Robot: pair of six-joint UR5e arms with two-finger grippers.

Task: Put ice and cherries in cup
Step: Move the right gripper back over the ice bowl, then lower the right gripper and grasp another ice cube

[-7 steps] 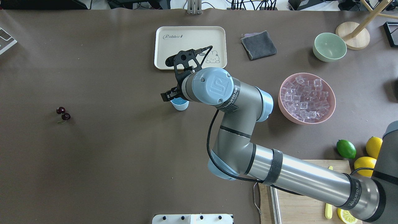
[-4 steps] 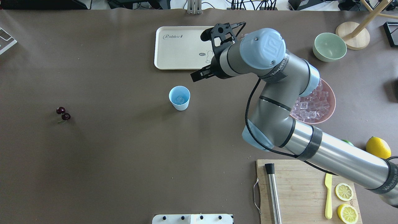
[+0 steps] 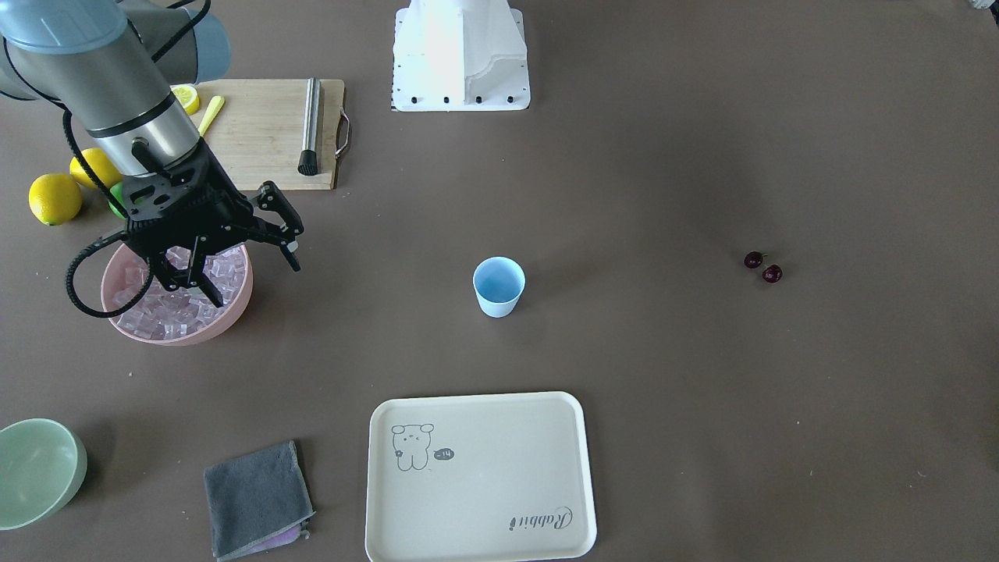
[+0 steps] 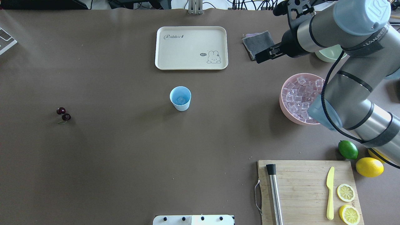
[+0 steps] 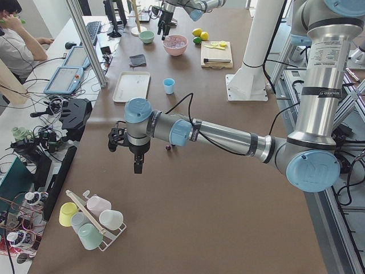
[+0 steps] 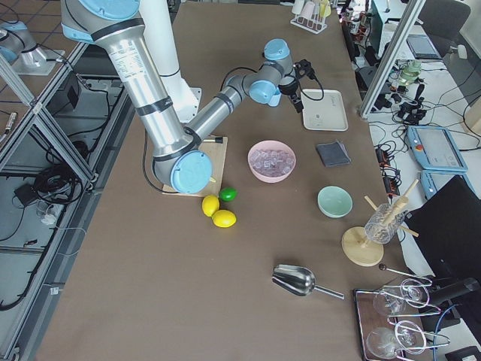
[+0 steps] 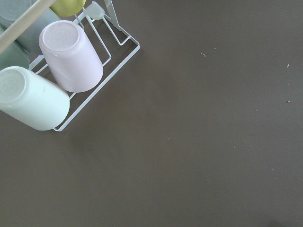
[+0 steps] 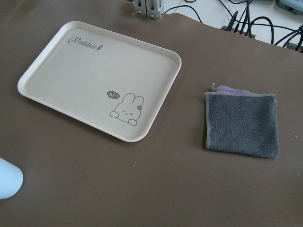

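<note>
Overhead: perhaps one ice (image 4: 181, 100) in cup (image 4: 182, 108)

Matt brown table cover (image 4: 125, 162), glossy cherries (image 4: 65, 117), smooth plastic cup (image 4: 180, 106), grainy wooden board (image 4: 300, 184), fuzzy grey cloth (image 4: 256, 42).

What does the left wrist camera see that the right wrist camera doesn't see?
Only the left wrist camera sees a white wire rack holding pastel cups, with a pink cup and a pale mint cup the clearest. Only the right wrist camera sees the cream bunny tray, a folded grey cloth beside it, and a sliver of the light-blue cup at its bottom left edge. Both see the brown table.
</note>
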